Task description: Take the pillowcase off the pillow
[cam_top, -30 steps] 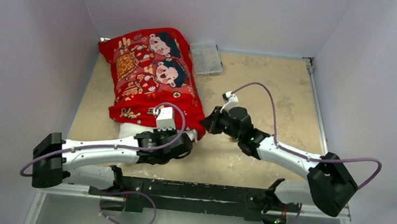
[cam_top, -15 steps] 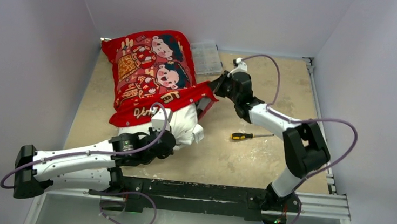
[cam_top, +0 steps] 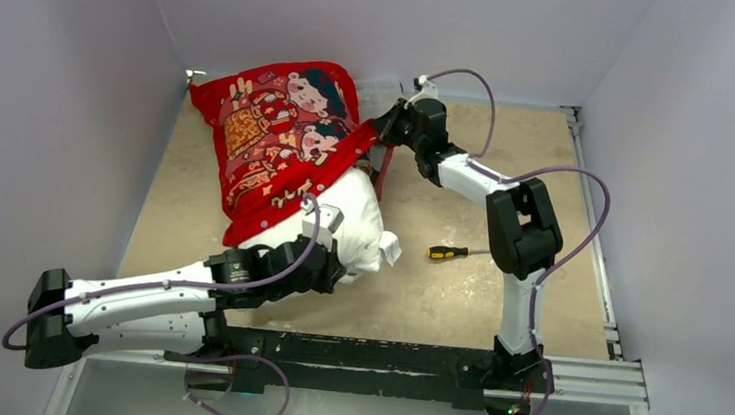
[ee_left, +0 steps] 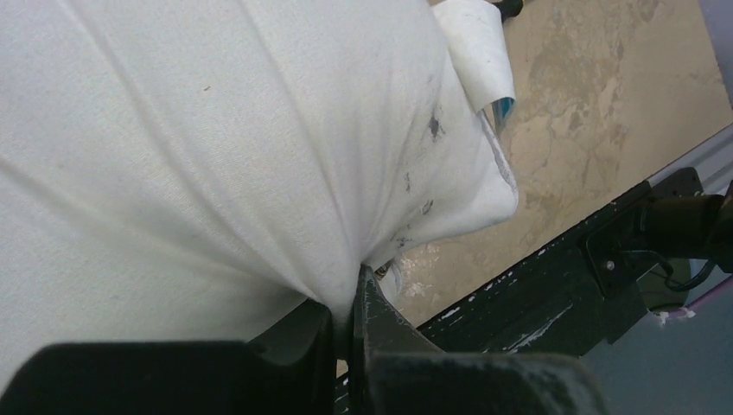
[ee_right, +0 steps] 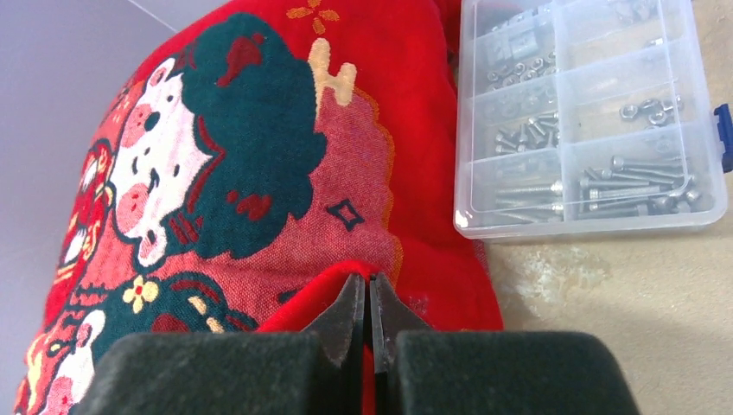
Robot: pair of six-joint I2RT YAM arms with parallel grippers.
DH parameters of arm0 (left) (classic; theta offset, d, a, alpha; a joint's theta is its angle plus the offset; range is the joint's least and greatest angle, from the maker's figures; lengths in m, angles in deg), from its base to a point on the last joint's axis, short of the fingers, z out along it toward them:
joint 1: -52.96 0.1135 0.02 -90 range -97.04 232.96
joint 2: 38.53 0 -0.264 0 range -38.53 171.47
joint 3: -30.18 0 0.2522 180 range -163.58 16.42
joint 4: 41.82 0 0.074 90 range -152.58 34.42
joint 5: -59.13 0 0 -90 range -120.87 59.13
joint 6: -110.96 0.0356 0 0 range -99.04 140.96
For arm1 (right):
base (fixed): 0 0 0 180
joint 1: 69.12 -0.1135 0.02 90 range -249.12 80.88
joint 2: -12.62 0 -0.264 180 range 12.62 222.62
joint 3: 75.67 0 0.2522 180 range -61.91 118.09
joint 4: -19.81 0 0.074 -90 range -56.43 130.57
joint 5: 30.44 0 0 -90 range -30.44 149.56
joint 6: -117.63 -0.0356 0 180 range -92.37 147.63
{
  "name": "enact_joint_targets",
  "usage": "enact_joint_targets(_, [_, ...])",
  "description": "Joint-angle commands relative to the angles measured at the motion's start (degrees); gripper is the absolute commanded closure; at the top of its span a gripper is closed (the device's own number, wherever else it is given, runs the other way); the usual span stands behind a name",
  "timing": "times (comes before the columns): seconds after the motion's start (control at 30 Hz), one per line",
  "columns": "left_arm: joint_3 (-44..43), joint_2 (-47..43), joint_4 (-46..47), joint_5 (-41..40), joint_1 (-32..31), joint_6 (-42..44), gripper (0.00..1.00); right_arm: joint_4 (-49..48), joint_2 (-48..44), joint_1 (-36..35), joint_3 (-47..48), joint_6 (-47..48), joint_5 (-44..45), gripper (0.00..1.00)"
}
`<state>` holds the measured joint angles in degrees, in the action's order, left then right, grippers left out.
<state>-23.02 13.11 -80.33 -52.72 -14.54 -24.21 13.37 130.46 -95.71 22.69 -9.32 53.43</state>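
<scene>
Here the left gripper [ee_left: 355, 294] is clamped on a fold of the pillow [cam_top: 354, 218] at its bare near end, well above the table [cam_top: 550, 143]. The white cushion juts out of the pillowcase [cam_top: 274, 139], whose red body lies toward the far left corner and covers the far part of the pillow. Further right, the right gripper [ee_right: 370, 298] is pinched shut on the red hem at the case's open edge, just beside a clear parts box [ee_right: 588, 112]. A screwdriver [cam_top: 452, 252] lies apart, to the right. To do this step well, the left arm should probably anchor the cushion without sliding while the right draws the hem toward the far side along the pillow's length, low and steady, so the cloth peels rather than bunches. Either thin pinch slipping seems the main risk.
</scene>
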Motion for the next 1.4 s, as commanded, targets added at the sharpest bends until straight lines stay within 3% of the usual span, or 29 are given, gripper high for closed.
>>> enact_joint_targets(0.0, [-2.83,5.21,9.39,8.17,-0.96,3.67,1.0,-5.44,-3.01,2.49,1.09,4.87,2.27,1.0])
enact_joint_targets(0.07, [-4.39,8.7,11.48,7.84,-0.92,4.68,1.0,-4.99,-4.48,2.82,-0.38,6.16,2.12,0.89])
enact_joint_targets(0.13, [-6.32,12.89,13.16,7.5,-0.87,5.45,1.0,-4.19,-6.4,3.07,-2.21,6.92,2.84,0.7])
enact_joint_targets(0.27, [-9.19,19.36,16.17,7.92,-0.63,6.0,1.0,-2.53,-12.25,3.74,-6.23,7.64,5.87,0.22])
enact_joint_targets(0.37, [-10.46,23.31,18.25,8.87,0.44,5.8,1.0,-1.33,-18.37,3.88,-10.11,6.99,9.68,0.08])
enact_joint_targets(0.6, [-12.52,31.64,28.84,16.08,8.63,4.27,1.0,2.11,-32.53,4.09,-21.03,3.67,17.08,0.01])
enact_joint_targets(0.73, [-19.92,39.05,28.91,16.96,9.64,6.82,1.0,3.1,-40.96,4.07,-27.54,1.75,18.32,0.01])
enact_joint_targets(0.8, [-23.43,41.51,27.76,17.1,9.87,7.73,0.91,3.6,-44.77,3.95,-29.79,3.26,19.72,0.01])
enact_joint_targets(0.87, [-25.1,42.02,27.32,17.1,10.33,7.84,0.75,5.11,-47.94,3.89,-31.49,3.86,18.83,0.01])
enact_joint_targets(1.0, [-24.73,38.67,26.99,16.28,11.37,7.36,0.51,6.49,-53.77,3.34,-35.22,4.19,16.48,0.01])
enact_joint_targets(1.17, [-22.34,30.95,22.09,13.13,13.05,6.26,0.33,9.35,-55.84,-0.23,-36.67,4.42,14.85,0.01])
enact_joint_targets(1.23, [-21.22,27.24,19.34,11.02,13.65,6.06,0.26,12.18,-54.93,-5.21,-35.98,3.65,16.36,0.01])
enact_joint_targets(1.37, [-18.8,19.95,13.68,5.38,14.27,5.22,0.25,17.8,-51.24,-17.93,-34.03,-1.27,22.45,0.01])
